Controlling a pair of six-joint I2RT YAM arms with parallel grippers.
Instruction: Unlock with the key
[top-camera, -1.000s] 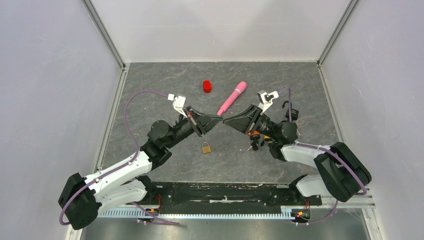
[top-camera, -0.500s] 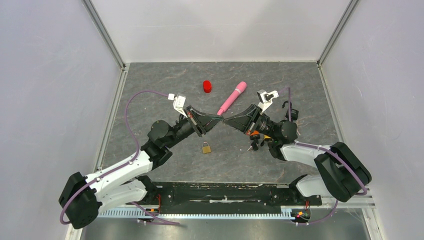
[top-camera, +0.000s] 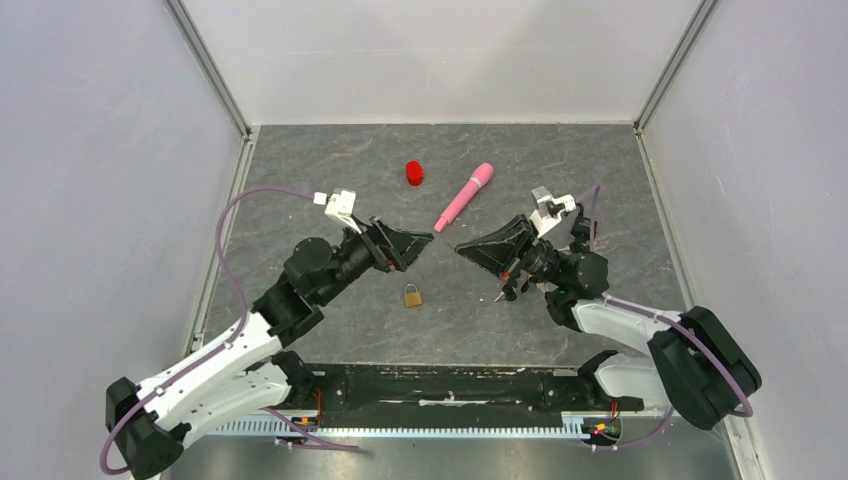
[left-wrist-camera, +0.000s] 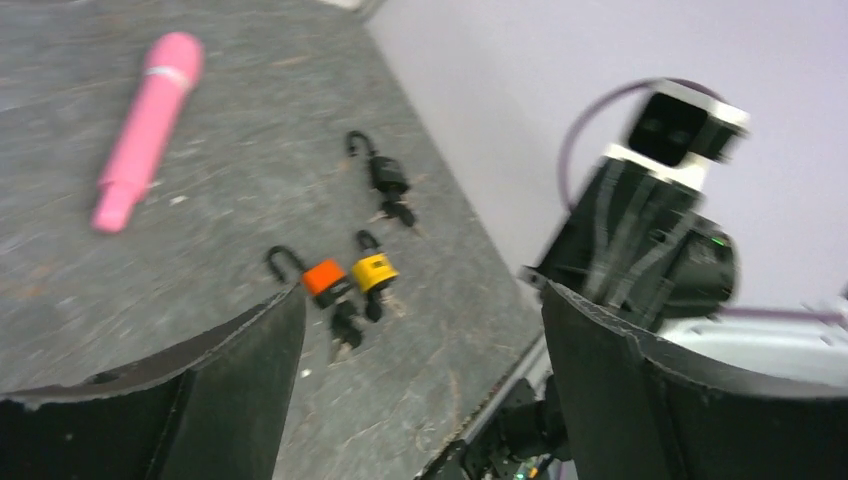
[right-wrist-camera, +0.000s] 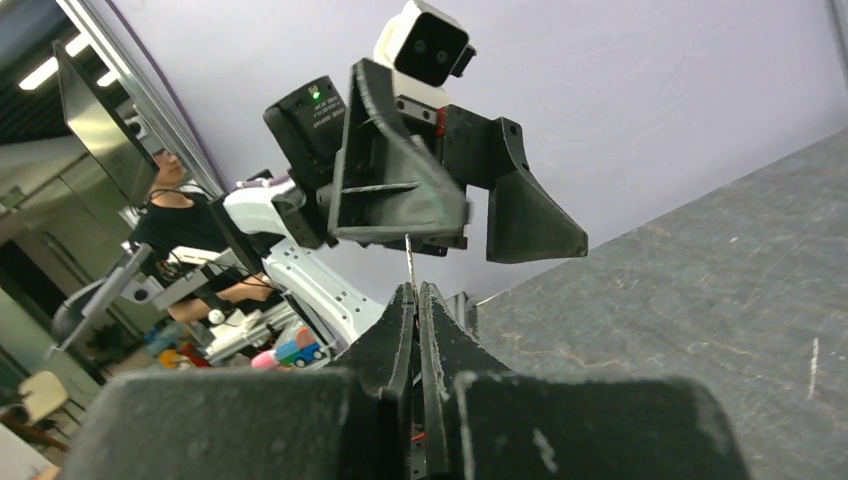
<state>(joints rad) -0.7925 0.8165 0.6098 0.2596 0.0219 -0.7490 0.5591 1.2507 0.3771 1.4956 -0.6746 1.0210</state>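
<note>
Right pincer (right-wrist-camera: 415, 292) is clamped shut on the key (right-wrist-camera: 409, 262). A thin metal blade pokes up out of the tips, seen edge-on. Presumably the head is between the pads and the blade is left free, which makes sense since the blade has to be exposed to enter a keyhole. It's held in the air, well above the surface (top-camera: 300, 170), and not near any lock yet.

Left pincer (left-wrist-camera: 420, 300) is wide open and holds nothing. It faces the right one tip to tip, with a gap between. My read: it's the free hand, available to pin the lock body while the right drives the key.

Brass padlock (top-camera: 412, 296) lies flat on the surface between the two arms, nearer the bases than both pincers and apart from everything else. It's the likely target, alone in the middle where both arms reach. The shackle looks closed, but it's too small to be sure.

Three more locks sit beside the right arm. Orange padlock (left-wrist-camera: 322, 275) and yellow padlock (left-wrist-camera: 374, 270) are side by side, black padlock (left-wrist-camera: 388, 178) a bit further back. Dark bits under the orange and yellow ones could be keys, too blurred to say. Can't tell which lock this key fits.

Pink stick (top-camera: 464, 196) and red cap (top-camera: 415, 173) are at the far side, clear of the work, probably distractors.

Writing: none readable. No brand or label is legible on the locks, key or arms.
</note>
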